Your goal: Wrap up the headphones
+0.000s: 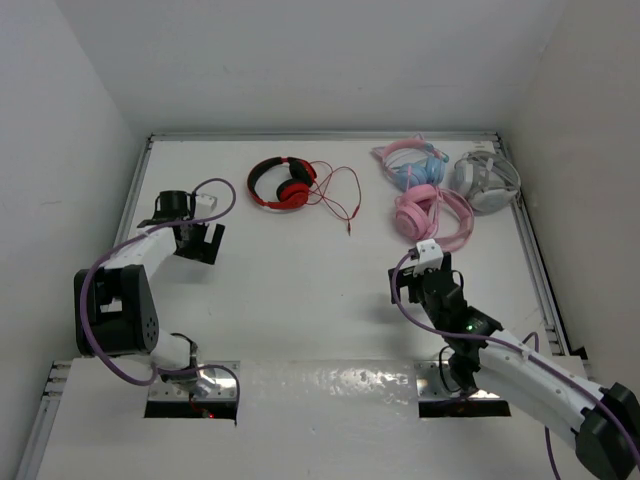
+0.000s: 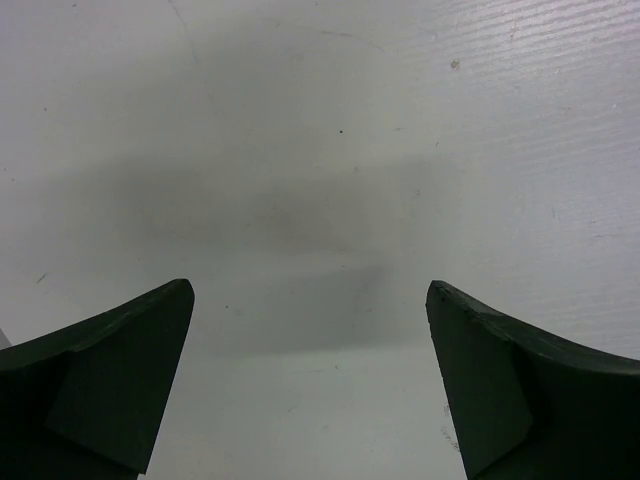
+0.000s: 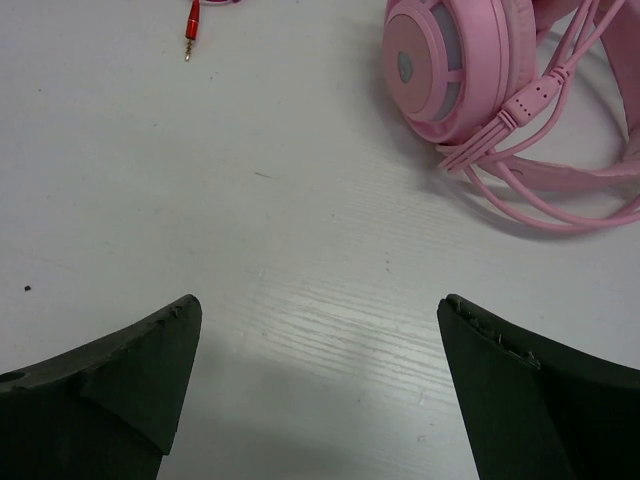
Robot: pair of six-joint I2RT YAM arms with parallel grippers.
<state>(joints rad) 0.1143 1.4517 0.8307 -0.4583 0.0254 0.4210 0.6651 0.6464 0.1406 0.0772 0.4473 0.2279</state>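
Near the far edge of the bench, a little left of its middle, red headphones (image 1: pixel 280 185) lying untouched. Beside them, thin red cable (image 1: pixel 338 195) spread loose toward the right edge, with plug (image 3: pixel 190 30) on bare surface. Near the left edge, left gripper (image 2: pixel 310 295) wide open, holding nothing, well apart from the red headphones. Toward the right edge, right gripper (image 3: pixel 320 305) wide open also, empty, just before pink headphones (image 3: pixel 470 70).

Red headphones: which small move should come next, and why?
Probably ease the right gripper forward and to its left, toward the plug. The headphones lie unwrapped at the far side, with the plug loose and close ahead of this gripper, which is open and empty. The left gripper is open too, but nothing lies before it.
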